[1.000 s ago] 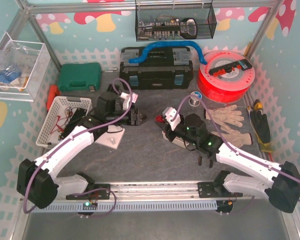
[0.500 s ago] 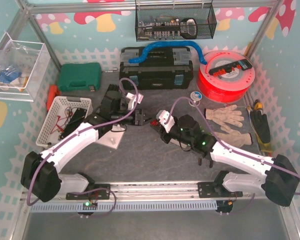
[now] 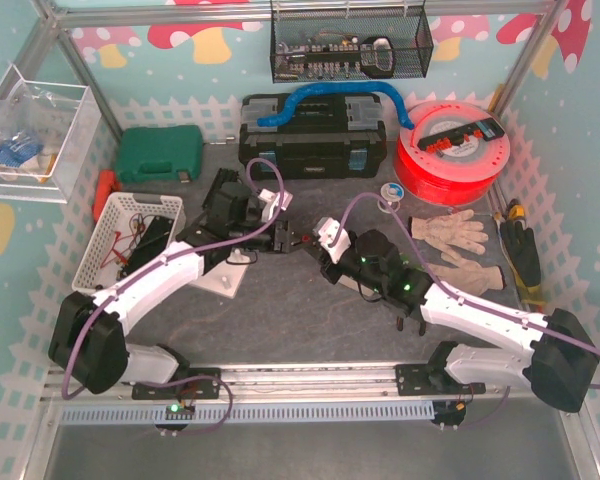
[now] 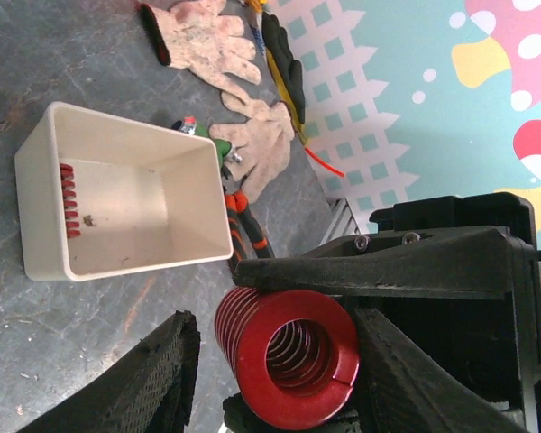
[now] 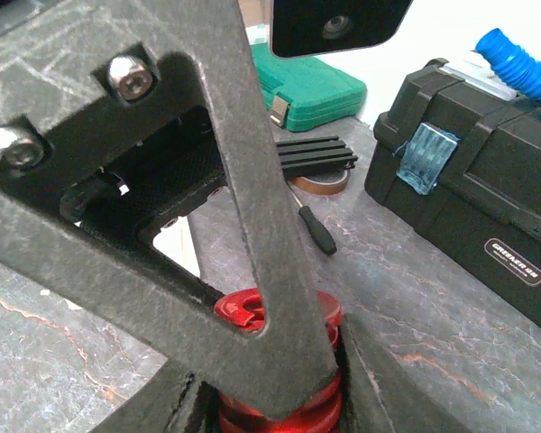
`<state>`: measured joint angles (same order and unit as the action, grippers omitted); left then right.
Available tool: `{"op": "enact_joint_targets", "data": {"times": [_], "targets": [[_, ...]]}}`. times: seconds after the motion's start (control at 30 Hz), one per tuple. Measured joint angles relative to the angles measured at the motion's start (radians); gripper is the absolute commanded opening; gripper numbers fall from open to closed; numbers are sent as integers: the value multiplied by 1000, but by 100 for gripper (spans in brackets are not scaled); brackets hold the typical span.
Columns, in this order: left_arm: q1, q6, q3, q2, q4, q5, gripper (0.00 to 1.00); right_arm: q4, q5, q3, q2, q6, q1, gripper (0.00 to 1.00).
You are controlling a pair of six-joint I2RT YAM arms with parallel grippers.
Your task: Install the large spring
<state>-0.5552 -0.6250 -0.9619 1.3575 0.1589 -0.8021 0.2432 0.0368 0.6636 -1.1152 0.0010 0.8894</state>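
Note:
The large red spring (image 3: 303,241) is held mid-table where the two grippers meet. My right gripper (image 3: 316,246) is shut on it. In the right wrist view its fingers (image 5: 379,388) press both sides of the coil (image 5: 239,311). My left gripper (image 3: 289,238) is open around the same spring. In the left wrist view the spring's open end (image 4: 252,361) faces the camera. The left finger (image 4: 153,379) stands apart from the coil and the other finger is close beside it. The right gripper's black finger (image 4: 370,271) lies across the top of the spring.
A white bin (image 4: 36,162) holding a small red spring (image 4: 66,200) sits on the mat near the grey gloves (image 3: 450,235). A black toolbox (image 3: 315,140), green case (image 3: 158,155), red filament spool (image 3: 450,150), white basket (image 3: 130,235) and a screwdriver (image 5: 316,230) lie around.
Both arms have moved toward each other. The left gripper has come right and now surrounds the spring that the right gripper carried left.

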Motion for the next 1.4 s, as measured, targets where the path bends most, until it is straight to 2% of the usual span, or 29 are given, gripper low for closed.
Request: {"op": "enact_joint_targets", "data": {"times": [0.17, 0.3, 0.43, 0.53, 0.67, 0.77, 0.87, 1.13, 1.4], "targets": [[-3, -2, -2, 1, -3, -7, 37, 2, 7, 0, 0, -12, 2, 3], [-3, -2, -13, 10, -6, -14, 16, 0, 9, 0, 0, -19, 1, 4], [-3, 0, -20, 16, 1, -14, 4, -3, 15, 0, -2, -21, 1, 16], [-3, 0, -21, 16, 9, -8, 0, -3, 14, 1, -8, -19, 1, 36], [-2, 0, -21, 9, 35, 26, 0, -13, 8, 1, -12, 8, 2, 61], [11, -1, -21, -11, 52, 84, 0, -13, 8, -14, 9, 51, 3, 86], [27, -2, -21, -54, 85, 168, 0, -20, 19, -51, 57, 94, 3, 98], [57, -29, -21, -211, 259, 524, 0, -70, 102, -124, 190, 160, 3, 99], [62, -106, -27, -315, 493, 874, 0, -200, 213, -94, 169, 294, 2, 99]]}}
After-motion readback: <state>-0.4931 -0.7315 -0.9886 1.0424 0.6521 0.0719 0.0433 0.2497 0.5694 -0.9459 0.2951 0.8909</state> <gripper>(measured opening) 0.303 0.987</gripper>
